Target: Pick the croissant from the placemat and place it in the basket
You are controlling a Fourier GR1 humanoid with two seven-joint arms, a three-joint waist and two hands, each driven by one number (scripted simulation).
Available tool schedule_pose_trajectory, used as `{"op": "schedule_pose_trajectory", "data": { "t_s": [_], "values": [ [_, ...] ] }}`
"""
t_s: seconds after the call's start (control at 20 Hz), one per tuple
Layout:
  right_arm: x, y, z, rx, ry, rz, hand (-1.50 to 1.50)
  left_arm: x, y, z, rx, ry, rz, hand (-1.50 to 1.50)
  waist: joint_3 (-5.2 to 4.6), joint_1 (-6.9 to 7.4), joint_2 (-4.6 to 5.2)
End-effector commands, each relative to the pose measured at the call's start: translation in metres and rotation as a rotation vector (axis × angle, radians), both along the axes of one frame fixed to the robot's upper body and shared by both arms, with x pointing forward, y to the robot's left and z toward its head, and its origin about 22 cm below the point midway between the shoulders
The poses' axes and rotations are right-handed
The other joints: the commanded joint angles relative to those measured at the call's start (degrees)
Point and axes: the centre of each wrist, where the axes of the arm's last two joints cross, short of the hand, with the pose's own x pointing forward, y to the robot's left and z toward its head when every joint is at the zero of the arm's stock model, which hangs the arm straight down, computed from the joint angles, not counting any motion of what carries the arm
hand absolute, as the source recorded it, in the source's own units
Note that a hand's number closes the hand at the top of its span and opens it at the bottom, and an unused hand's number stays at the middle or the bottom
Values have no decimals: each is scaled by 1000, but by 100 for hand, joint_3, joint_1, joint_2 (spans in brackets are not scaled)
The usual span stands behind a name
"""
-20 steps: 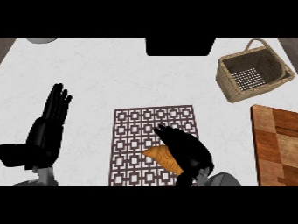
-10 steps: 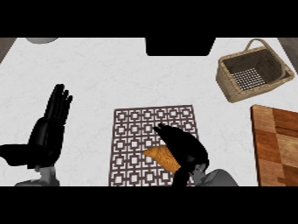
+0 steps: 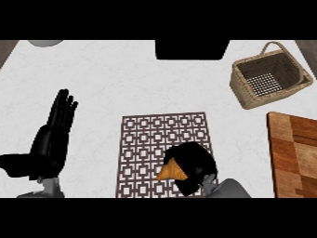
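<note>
Resting at lower centre of the frame: patterned placemat (image 3: 157, 139) on the white counter (image 3: 120, 83). Right hand (image 3: 194, 162), fingers curled round the croissant (image 3: 170, 172), sits over the placemat's lower right part. Left hand (image 3: 51, 139), fingers straight and upward, at left of the frame, well apart. Wicker basket (image 3: 294, 86), upper right. Wooden board (image 3: 301, 153), right edge, below the basket.

the right hand (image 3: 192, 165) at lower centre covers most of the croissant (image 3: 169, 173); only an orange wedge shows at its left side. the placemat (image 3: 150, 144) runs out at the bottom. a wooden board (image 3: 301, 155) is cut by the right edge, a pale round thing (image 3: 45, 42) by the top left.
</note>
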Motion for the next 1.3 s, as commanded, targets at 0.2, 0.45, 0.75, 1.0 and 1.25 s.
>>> {"op": "schedule_pose_trajectory", "data": {
  "t_s": [0.2,0.45,0.75,1.0,1.25],
  "values": [
    [-5,11,-1,-36,-46,91,150,-6,6,-9,-7,-15,6,0,0,-8,20],
    [-14,13,-5,8,-70,79,150,-17,12,3,-6,17,-19,0,1,-4,19],
    [72,-56,24,-174,-159,-721,150,-1,10,3,8,-18,9,0,-21,-109,146],
    [110,-75,64,-220,-290,-1133,150,0,4,6,6,-35,-26,0,-25,188,211],
    [147,-63,137,-89,-493,-1437,150,8,-10,11,-4,-45,-79,0,-14,529,262]
  ]
}}
